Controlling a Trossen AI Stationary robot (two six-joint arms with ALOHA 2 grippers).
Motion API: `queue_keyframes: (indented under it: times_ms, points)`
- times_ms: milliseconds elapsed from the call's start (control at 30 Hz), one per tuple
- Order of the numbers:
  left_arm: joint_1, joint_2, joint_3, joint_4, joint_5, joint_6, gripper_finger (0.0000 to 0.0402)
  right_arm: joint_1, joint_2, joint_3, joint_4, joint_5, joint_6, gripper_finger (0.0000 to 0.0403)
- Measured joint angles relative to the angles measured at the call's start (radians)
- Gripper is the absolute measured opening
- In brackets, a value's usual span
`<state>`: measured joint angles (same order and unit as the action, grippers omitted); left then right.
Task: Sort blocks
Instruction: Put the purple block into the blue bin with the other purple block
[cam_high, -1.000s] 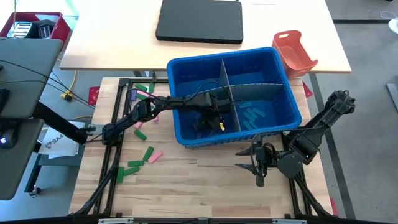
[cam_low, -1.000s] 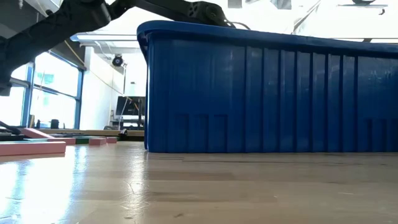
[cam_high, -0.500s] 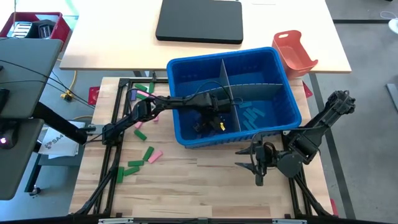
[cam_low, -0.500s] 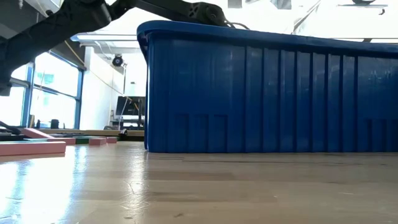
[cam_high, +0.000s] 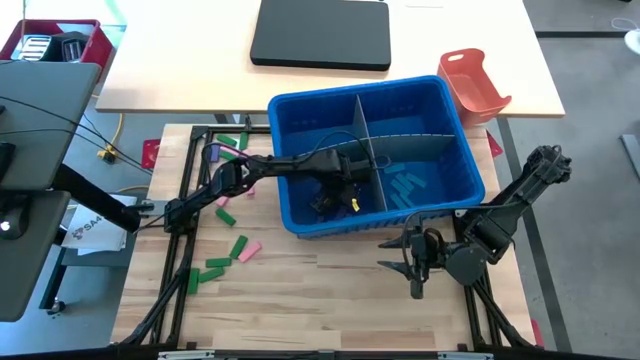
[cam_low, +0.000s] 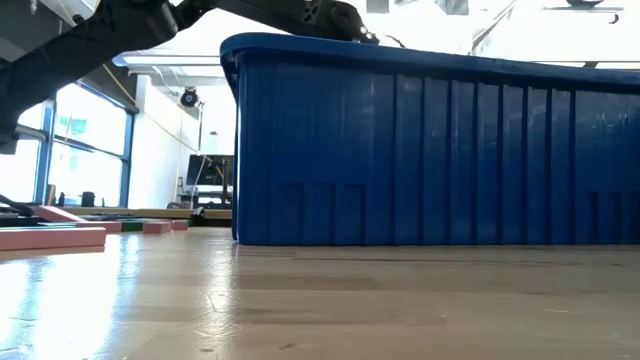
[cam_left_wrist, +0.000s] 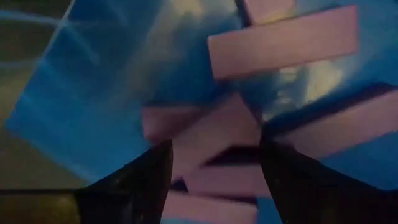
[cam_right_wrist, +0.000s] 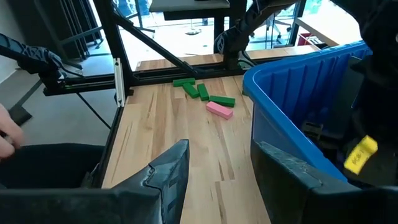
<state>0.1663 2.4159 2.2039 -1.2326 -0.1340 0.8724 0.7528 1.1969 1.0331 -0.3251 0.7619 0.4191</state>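
on the wooden table (cam_high: 300, 290), the left gripper (cam_high: 338, 195) hangs open inside the blue bin (cam_high: 300, 222) over pink blocks (cam_left_wrist: 283, 40), likely dropping one; right gripper (cam_high: 405, 255) waits open.

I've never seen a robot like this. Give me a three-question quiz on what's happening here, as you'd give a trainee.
1. True or false: the left claw is inside the blue bin.
2. Which colour are the blocks lying under the left claw? A green, B pink, C yellow.
3. Fill in: the right claw waits over the ____, outside the bin.

Key: 1 true. 2 B. 3 table. Green blocks lie loose on the table, and the left claw's fingers stand apart with nothing between them.
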Motion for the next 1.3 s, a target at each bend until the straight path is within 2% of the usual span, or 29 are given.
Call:
queue_keyframes:
  times_ms: [233, 367, 433, 500, 700, 900, 1133, 1300]
  points:
    - [-0.017, -0.008, 0.142, -0.160, -0.054, -0.142, 0.0232, 0.000, 0.000, 0.000, -0.004, 0.000, 0.000, 0.0169]
    - [-0.030, -0.063, 0.131, -0.182, -0.145, -0.248, 0.0232, 0.000, 0.000, 0.000, -0.007, 0.000, 0.000, 0.0169]
    - [-0.035, -0.095, 0.138, -0.189, -0.155, -0.299, 0.0232, 0.000, 0.000, 0.000, -0.007, 0.000, -0.001, 0.0169]
    - [-0.035, -0.138, 0.138, -0.184, -0.122, -0.344, 0.0232, 0.000, 0.000, 0.000, -0.007, 0.000, -0.008, 0.0169]
    - [-0.024, -0.304, 0.137, -0.166, 0.110, -0.447, 0.0232, 0.000, 0.000, 0.000, -0.008, 0.000, -0.016, 0.0169]
    - [-0.054, -0.499, 0.132, -0.168, 0.160, -0.492, 0.0227, 0.000, 0.000, 0.000, -0.008, 0.000, -0.026, 0.0169]
    - [-0.078, -0.708, 0.133, -0.162, 0.140, -0.625, 0.0225, 0.000, 0.000, 0.000, -0.008, 0.016, -0.027, 0.0169]
    - [-0.078, -0.779, 0.133, -0.204, -0.001, -0.718, 0.0225, 0.000, 0.000, 0.000, -0.008, 0.017, -0.034, 0.0169]
